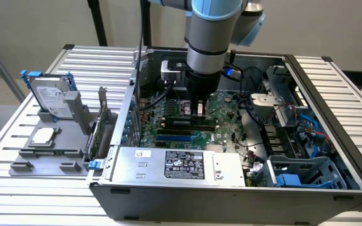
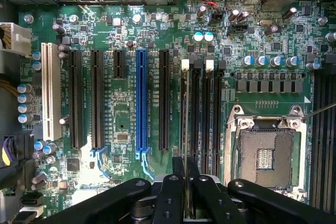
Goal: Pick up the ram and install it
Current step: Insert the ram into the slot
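Note:
The ram shows edge-on as a thin pale line running from between my fingers along the motherboard. It lines up with the memory slot that has a white latch at its far end. My gripper is shut on the ram, its black fingers pressed on either side of the stick. In the exterior view the gripper hangs straight down inside the open computer case, just above the black memory slots. Whether the stick touches the slot I cannot tell.
The open CPU socket lies beside the memory slots, and the blue expansion slot on their other side. The power supply fills the left and middle of the case front. On the exterior view's left, a grey stand carries a hard drive and a green card.

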`<state>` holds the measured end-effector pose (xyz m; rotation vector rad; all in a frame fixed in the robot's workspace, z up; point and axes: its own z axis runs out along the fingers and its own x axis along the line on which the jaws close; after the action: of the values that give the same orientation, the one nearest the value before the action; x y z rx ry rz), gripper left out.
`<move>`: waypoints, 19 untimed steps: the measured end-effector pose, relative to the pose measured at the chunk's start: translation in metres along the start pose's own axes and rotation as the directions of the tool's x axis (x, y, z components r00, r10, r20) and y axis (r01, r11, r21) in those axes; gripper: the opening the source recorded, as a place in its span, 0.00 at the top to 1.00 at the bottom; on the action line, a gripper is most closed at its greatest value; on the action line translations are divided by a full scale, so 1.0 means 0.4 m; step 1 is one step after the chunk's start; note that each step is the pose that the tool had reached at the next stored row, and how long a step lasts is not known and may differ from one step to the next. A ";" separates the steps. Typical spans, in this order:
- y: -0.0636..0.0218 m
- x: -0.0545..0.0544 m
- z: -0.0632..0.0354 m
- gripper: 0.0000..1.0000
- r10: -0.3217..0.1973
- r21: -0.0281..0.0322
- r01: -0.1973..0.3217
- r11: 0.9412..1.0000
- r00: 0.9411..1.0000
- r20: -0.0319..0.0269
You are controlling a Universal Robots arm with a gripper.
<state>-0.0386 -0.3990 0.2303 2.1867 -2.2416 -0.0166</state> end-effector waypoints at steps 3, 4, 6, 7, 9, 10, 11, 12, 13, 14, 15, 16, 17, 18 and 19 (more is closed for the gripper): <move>0.000 0.000 0.001 0.87 0.000 0.000 0.000 1.000 1.000 -0.003; 0.000 0.000 0.001 0.87 0.000 0.000 0.000 1.000 1.000 -0.004; 0.000 0.000 0.002 0.87 0.001 0.000 -0.001 1.000 1.000 -0.006; 0.000 0.000 0.003 0.87 0.001 0.000 -0.001 1.000 1.000 -0.007; 0.000 -0.001 0.004 0.87 0.001 0.000 -0.001 1.000 1.000 -0.007; 0.000 -0.001 0.005 0.87 0.002 0.000 -0.002 1.000 1.000 -0.007; 0.000 -0.002 0.005 0.87 0.002 0.000 -0.002 1.000 1.000 -0.007; 0.000 -0.003 0.006 0.87 0.003 0.000 -0.003 1.000 1.000 -0.007; 0.000 -0.003 0.006 0.87 0.003 0.000 -0.003 1.000 1.000 -0.007; 0.000 -0.004 0.006 0.87 0.004 0.000 -0.004 1.000 1.000 -0.007; 0.000 -0.004 0.007 0.87 0.004 0.000 -0.004 1.000 1.000 -0.007; 0.000 -0.005 0.007 0.87 0.005 0.000 -0.005 1.000 1.000 -0.008; 0.000 -0.005 0.008 0.87 0.005 0.000 -0.005 1.000 1.000 -0.008; 0.001 -0.005 0.009 0.87 0.006 0.000 -0.006 1.000 1.000 -0.008; 0.001 -0.005 0.009 0.87 0.006 0.000 -0.006 1.000 1.000 -0.008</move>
<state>-0.0390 -0.3968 0.2266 2.1758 -2.2439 -0.0073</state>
